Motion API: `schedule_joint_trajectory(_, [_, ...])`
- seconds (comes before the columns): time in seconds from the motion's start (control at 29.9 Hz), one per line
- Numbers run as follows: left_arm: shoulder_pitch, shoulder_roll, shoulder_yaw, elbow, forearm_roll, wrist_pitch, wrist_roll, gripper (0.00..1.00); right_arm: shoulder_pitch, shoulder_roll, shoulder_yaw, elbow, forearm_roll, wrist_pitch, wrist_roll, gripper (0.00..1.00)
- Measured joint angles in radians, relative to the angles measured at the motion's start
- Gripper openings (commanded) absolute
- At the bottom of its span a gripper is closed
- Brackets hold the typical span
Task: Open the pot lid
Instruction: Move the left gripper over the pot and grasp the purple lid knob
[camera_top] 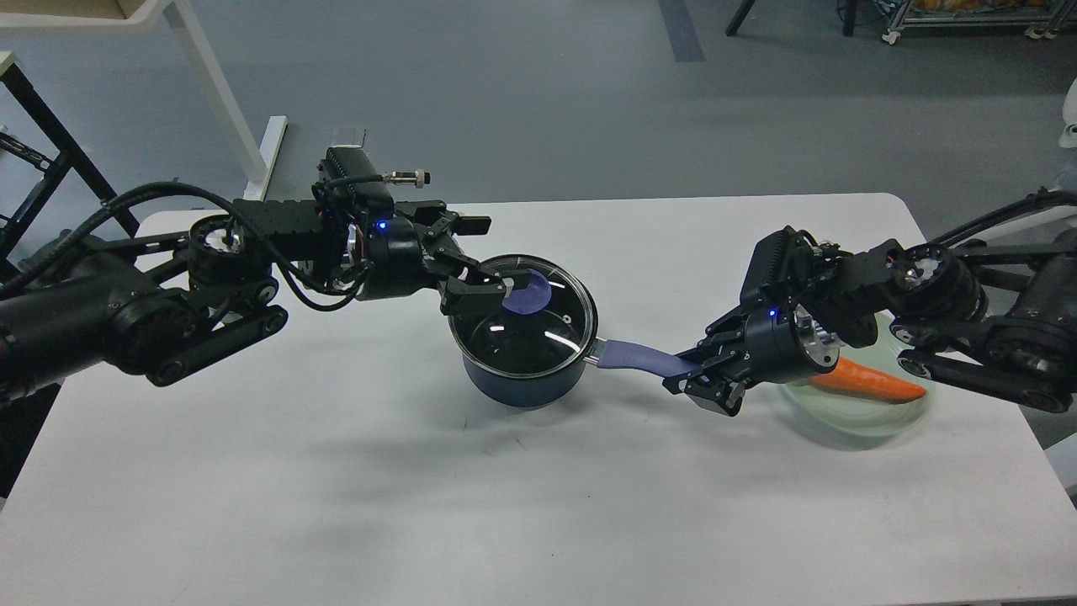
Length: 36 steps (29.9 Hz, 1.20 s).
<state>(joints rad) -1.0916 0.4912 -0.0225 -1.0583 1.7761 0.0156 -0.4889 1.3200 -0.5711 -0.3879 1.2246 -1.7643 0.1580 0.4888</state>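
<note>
Judging by its glass, treat the lid (523, 316) as slippery and fragile: take its knob (529, 295) with your spread left gripper (483, 257), right gripper (692, 377) clamped on the pot (522, 380) handle (633, 357).

The dark navy saucepan (520, 383) stands upright at mid-table, its lavender handle (637, 357) pointing right. The clear glass lid (523, 316) with metal rim sits closed on it, its flat lavender knob (529, 295) at about the middle.

Grey floor (538, 93), white table (421, 505)
</note>
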Motion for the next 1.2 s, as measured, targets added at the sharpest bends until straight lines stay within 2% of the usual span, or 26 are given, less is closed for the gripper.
schedule_joint_trajectory(0.23, [0.018,-0.046,0.020,0.012,0.036,0.012,0.000,0.99,-0.001,0.014,0.000,-0.008,0.014,0.000,0.000,0.26])
schedule_joint_trajectory(0.57, [0.033,-0.082,0.021,0.091,0.040,0.049,0.000,0.99,-0.001,0.022,0.000,-0.008,0.032,0.002,0.000,0.26])
schedule_joint_trajectory(0.8, [0.054,-0.087,0.022,0.102,0.040,0.050,0.000,0.94,-0.001,0.022,-0.002,-0.008,0.033,0.002,0.000,0.27])
schedule_joint_trajectory(0.84, [0.056,-0.087,0.022,0.102,0.041,0.051,0.000,0.90,-0.001,0.022,-0.002,-0.008,0.033,0.002,0.000,0.27])
schedule_joint_trajectory(0.94, [0.065,-0.088,0.022,0.103,0.048,0.060,0.000,0.66,-0.003,0.021,-0.001,-0.008,0.034,0.002,0.000,0.27])
schedule_joint_trajectory(1.1, [0.068,-0.089,0.022,0.103,0.056,0.083,0.000,0.34,-0.005,0.020,-0.001,-0.007,0.034,0.001,0.000,0.27])
schedule_joint_trajectory(1.2, [0.068,-0.089,0.022,0.102,0.075,0.089,0.000,0.30,-0.005,0.020,-0.001,-0.007,0.034,0.002,0.000,0.27])
